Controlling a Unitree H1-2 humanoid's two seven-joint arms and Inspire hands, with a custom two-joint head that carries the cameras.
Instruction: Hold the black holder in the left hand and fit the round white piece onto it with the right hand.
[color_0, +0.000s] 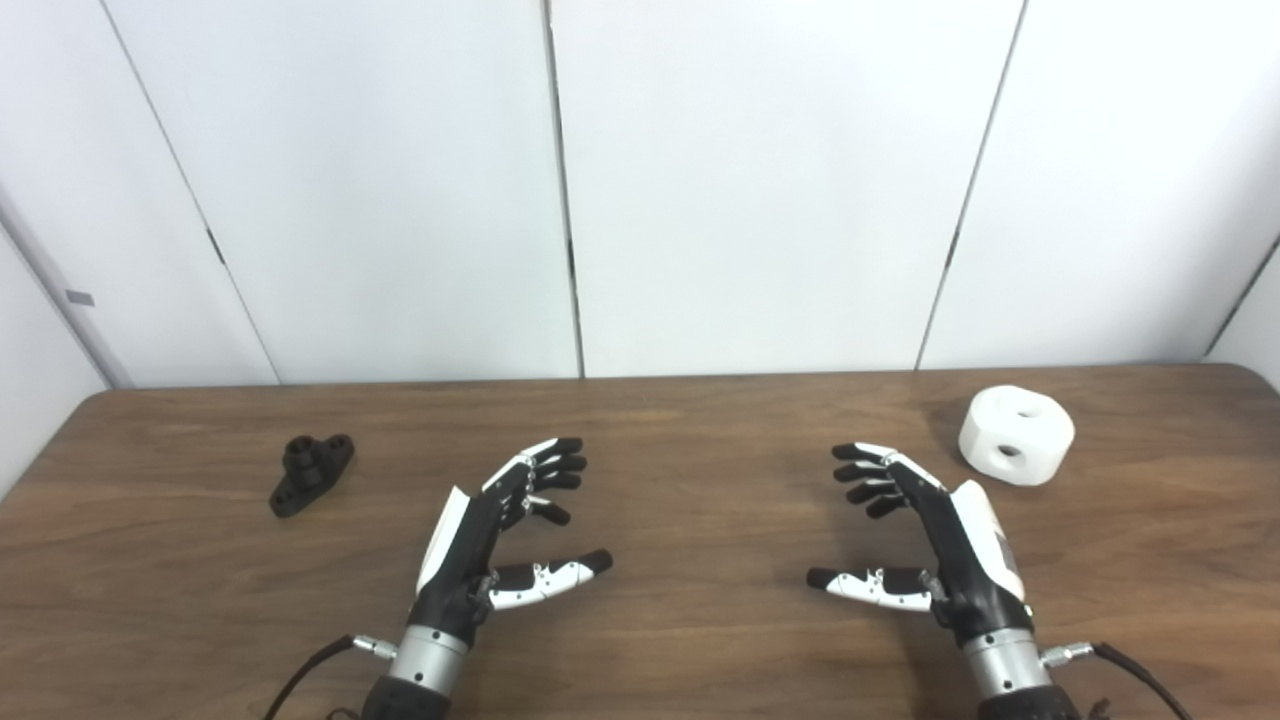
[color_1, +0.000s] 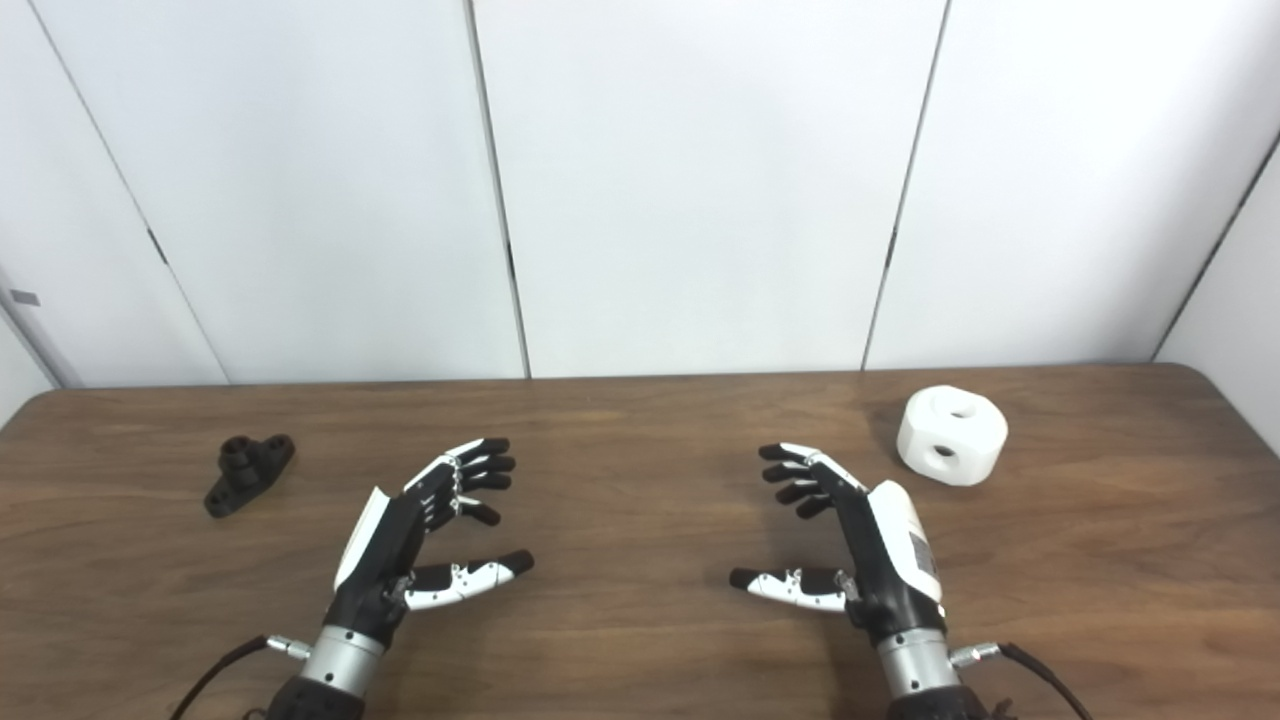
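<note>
both the left hand (color_0: 497, 545) and right hand (color_0: 925, 540) are spread wide and empty, black holder (color_0: 311, 473) left of them, round white piece (color_0: 1016, 435) right, both judged rigid, light, best gripped at sides.

One black holder (color_0: 311, 474), one round white piece (color_0: 1016, 435), two hands, one table (color_0: 700, 620)

Left hand (color_0: 490, 545) and right hand (color_0: 935, 545) empty, fingers spread, palms facing.
</note>
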